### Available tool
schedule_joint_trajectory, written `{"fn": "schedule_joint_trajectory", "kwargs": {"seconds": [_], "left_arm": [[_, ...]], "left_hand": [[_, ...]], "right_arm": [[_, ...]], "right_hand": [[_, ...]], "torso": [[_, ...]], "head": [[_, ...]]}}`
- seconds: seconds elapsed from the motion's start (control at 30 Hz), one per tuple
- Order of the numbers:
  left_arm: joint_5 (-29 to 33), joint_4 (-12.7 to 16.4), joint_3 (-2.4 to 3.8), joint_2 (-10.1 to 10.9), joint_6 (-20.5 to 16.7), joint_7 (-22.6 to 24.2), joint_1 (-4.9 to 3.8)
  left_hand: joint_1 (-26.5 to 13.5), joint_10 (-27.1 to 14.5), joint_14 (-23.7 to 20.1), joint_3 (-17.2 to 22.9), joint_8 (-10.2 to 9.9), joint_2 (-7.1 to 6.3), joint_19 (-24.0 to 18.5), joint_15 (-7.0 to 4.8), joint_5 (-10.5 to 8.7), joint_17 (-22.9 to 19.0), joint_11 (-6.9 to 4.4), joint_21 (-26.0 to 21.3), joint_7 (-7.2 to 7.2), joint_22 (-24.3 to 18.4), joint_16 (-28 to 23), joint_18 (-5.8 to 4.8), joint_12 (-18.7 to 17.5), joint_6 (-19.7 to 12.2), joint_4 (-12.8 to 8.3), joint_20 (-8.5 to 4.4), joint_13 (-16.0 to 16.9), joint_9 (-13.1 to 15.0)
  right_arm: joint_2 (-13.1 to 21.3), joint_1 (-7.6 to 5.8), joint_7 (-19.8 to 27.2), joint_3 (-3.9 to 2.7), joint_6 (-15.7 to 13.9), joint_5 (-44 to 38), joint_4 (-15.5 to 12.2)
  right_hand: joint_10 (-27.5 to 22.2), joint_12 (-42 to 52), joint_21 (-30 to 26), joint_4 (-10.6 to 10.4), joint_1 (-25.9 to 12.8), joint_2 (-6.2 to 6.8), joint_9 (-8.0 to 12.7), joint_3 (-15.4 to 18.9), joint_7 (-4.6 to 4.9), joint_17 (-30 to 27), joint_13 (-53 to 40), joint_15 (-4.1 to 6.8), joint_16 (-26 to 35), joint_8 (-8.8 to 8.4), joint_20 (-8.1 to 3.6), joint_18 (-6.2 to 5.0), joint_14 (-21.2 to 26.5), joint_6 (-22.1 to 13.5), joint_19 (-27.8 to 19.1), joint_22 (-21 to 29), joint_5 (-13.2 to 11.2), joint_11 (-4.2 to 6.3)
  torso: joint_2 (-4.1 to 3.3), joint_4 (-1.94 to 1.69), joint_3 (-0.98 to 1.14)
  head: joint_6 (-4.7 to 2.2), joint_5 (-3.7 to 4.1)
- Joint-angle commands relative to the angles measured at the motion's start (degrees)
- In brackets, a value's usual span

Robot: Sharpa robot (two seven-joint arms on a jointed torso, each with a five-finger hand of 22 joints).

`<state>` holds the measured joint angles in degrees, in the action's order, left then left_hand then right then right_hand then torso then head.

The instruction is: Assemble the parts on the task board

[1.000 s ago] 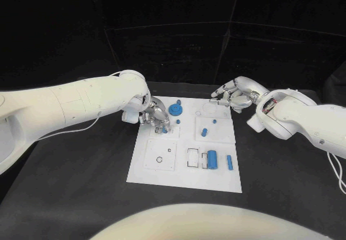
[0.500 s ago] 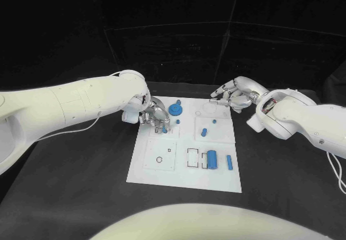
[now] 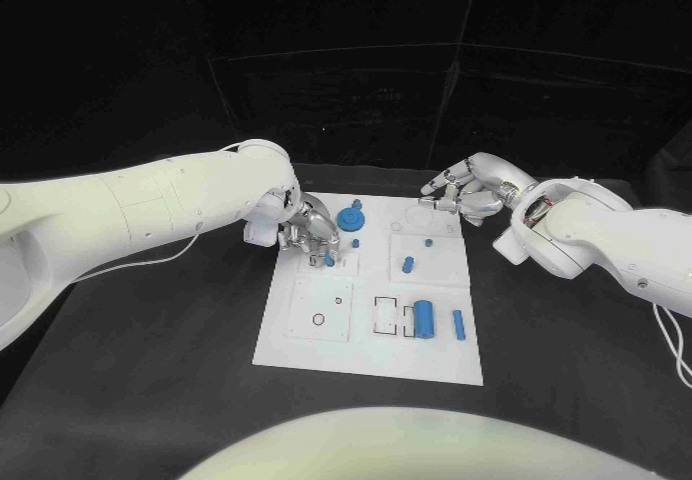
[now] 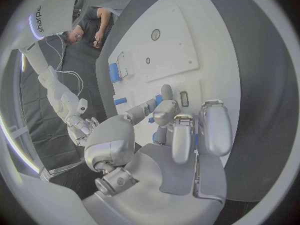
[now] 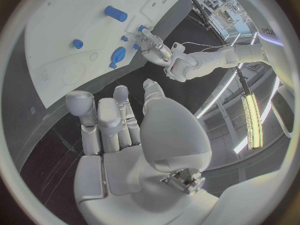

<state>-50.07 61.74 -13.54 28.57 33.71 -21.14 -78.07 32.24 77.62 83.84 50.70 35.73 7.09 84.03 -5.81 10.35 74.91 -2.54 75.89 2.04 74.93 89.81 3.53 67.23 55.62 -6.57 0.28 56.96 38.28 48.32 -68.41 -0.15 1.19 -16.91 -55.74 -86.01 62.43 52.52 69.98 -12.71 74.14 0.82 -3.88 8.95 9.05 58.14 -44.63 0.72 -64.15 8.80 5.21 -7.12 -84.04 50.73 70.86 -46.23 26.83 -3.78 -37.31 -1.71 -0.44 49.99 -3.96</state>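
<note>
The head view is dim all round, with the board (image 3: 372,300) the one bright patch against the black bench (image 3: 144,380). Both wrist views bend straight edges toward their dark circular rims. Bright strip lamps (image 5: 251,115) glare beyond the board in the right wrist view.

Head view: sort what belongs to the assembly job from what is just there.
Job:
white task board
large blue cylinder
slim blue rod
blue disc-shaped part
small blue peg
left hand, holding a small blue part

Just there:
black table
right hand

A black table (image 3: 159,330) lies beneath, against a dark backdrop (image 3: 361,90).
</note>
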Motion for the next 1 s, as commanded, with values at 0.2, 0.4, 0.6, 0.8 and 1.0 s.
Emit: {"fn": "schedule_joint_trajectory", "kwargs": {"seconds": [0.2,0.4,0.6,0.8,1.0], "left_arm": [[-0.8,0.1,-0.13,-0.2,1.1,-0.2,0.18],[-1.3,0.1,-0.13,-0.2,1.1,-0.2,0.17],[-1.7,-0.1,-0.13,-0.2,1.0,-0.2,0.17],[-1.9,-0.3,-0.13,-0.3,1.1,-0.2,0.17],[-1.9,-0.3,-0.13,-0.3,1.5,-0.2,0.17]], "left_hand": [[-0.6,0.0,6.2,1.7,-0.5,0.36,0.7,-0.11,-1.09,15.1,-0.38,0.1,-1.11,0.7,0.2,0.12,0.4,1.9,1.5,0.13,0.3,0.1],[-1.7,0.2,6.2,1.0,-1.1,0.83,0.7,-0.11,-5.53,15.1,-0.4,0.1,-1.18,0.8,0.2,0.11,0.5,2.4,2.7,0.14,0.6,0.0],[-2.2,0.3,6.2,0.4,-1.4,0.99,0.8,-0.12,-7.46,15.1,-0.41,0.1,-1.2,0.9,0.2,0.1,0.7,2.7,3.4,0.13,0.8,0.0],[-3.1,0.6,6.2,-1.0,-1.7,1.14,0.8,-0.26,-7.65,15.1,-0.54,0.1,-1.39,1.0,0.2,0.07,0.9,3.3,5.0,0.03,1.2,0.0],[-3.4,0.7,6.2,-1.5,-1.8,1.1,0.8,-0.28,-7.67,15.1,-0.61,0.1,-1.44,1.0,0.2,0.07,0.9,3.4,5.4,-0.04,1.3,0.0]], "right_arm": [[0.0,-0.11,0.5,-0.03,0.1,0.1,-0.1],[0.0,-0.11,0.5,-0.03,0.1,0.1,-0.1],[0.0,-0.11,0.5,-0.03,0.2,0.1,-0.1],[-0.1,-0.11,0.5,-0.03,0.2,0.1,-0.1],[-0.1,-0.11,0.5,-0.03,0.2,0.1,-0.1]], "right_hand": [[-0.3,0.2,-0.3,-0.3,0.7,-0.12,0.0,0.1,-0.09,0.1,0.1,0.07,0.2,0.39,0.07,-0.71,0.0,-0.5,0.0,0.1,0.7,-0.09],[-0.3,0.2,-0.3,-0.4,0.8,-0.14,0.0,0.1,-0.1,0.1,0.1,0.08,0.3,0.42,0.06,-0.7,0.0,-0.5,0.0,0.0,0.9,-0.08],[-0.4,0.2,-0.3,-0.5,1.0,-0.16,0.0,0.0,-0.11,0.2,0.2,0.09,0.3,0.48,0.05,-0.69,0.0,-0.5,0.1,0.0,1.4,-0.06],[-0.3,0.2,-0.3,-0.6,1.1,-0.16,0.0,0.0,-0.12,0.3,0.2,0.1,0.3,0.52,0.04,-0.7,-0.1,-0.5,0.1,0.0,1.8,-0.05],[-0.4,0.2,-0.3,-0.7,1.3,-0.15,0.0,0.0,-0.13,0.3,0.3,0.12,0.3,0.57,0.03,-0.7,-0.1,-0.5,0.1,0.0,2.4,-0.03]], "torso": [[0.0,-0.01,-0.01],[-0.01,-0.02,-0.01],[0.0,-0.02,-0.02],[0.01,0.01,-0.01],[0.02,-0.05,-0.03]], "head": [[0.01,0.05],[0.01,0.07],[0.01,0.03],[0.01,0.06],[0.01,0.04]]}}
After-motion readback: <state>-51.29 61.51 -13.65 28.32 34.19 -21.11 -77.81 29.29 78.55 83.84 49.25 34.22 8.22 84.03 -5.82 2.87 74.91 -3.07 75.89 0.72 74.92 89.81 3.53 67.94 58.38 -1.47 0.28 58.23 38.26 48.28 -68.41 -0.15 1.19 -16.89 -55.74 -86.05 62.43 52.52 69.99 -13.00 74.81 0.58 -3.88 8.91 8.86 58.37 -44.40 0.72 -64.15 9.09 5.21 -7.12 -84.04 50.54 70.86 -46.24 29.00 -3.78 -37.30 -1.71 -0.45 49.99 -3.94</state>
